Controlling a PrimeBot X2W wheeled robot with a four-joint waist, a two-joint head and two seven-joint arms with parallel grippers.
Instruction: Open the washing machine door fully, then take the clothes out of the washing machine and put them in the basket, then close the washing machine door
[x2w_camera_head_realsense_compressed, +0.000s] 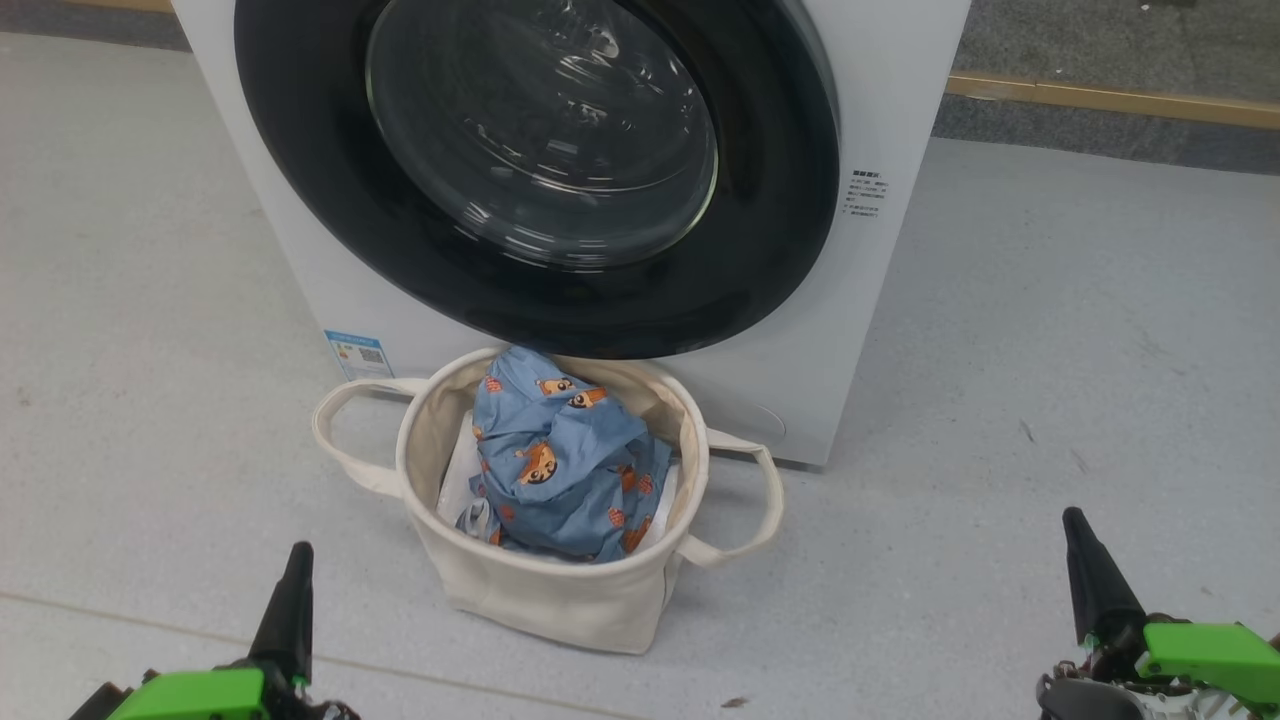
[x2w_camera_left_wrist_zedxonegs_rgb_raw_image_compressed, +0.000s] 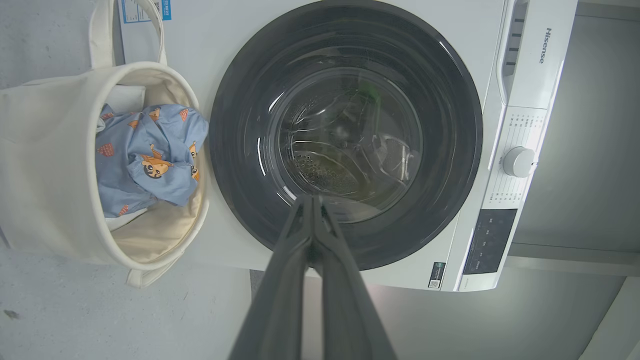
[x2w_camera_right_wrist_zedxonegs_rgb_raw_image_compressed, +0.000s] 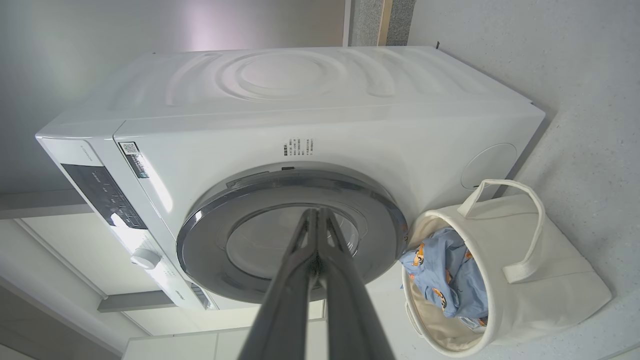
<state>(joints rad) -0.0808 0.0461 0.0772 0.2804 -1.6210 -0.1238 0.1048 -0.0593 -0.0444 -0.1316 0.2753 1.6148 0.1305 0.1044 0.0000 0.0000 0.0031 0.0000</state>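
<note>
On the pale grey floor (x2w_camera_head_realsense_compressed: 1050, 350) stands the white front-loading washing machine (x2w_camera_head_realsense_compressed: 880, 330), seen from above in the head view. Its round washing machine door (x2w_camera_head_realsense_compressed: 540, 150), a wide glossy black rim around a bulging clear glass window, stands slightly ajar at the front of the machine. Through the glass, the left wrist view shows the steel drum with no fabric visible in it. A small blue sticker (x2w_camera_head_realsense_compressed: 358, 353) sits low on the machine's front, at the left of the head view. A white control knob (x2w_camera_left_wrist_zedxonegs_rgb_raw_image_compressed: 518, 161) sits on the panel beside the door.

Directly in front of the machine, just below the door, stands the basket (x2w_camera_head_realsense_compressed: 540, 600), a round cream canvas tote with a looped handle on each side. The clothes (x2w_camera_head_realsense_compressed: 565, 460), light blue fabric printed with small orange cartoon animals, lie bunched inside the basket and rise to about its rim. A plain white sheet (x2w_camera_head_realsense_compressed: 460, 480) shows under them.

At the lower left of the head view, the left fingers (x2w_camera_head_realsense_compressed: 288, 610) point up, pressed together and holding nothing, well apart from the basket. At the lower right, the right fingers (x2w_camera_head_realsense_compressed: 1095, 580) are likewise closed together and empty, well clear of the machine.
</note>
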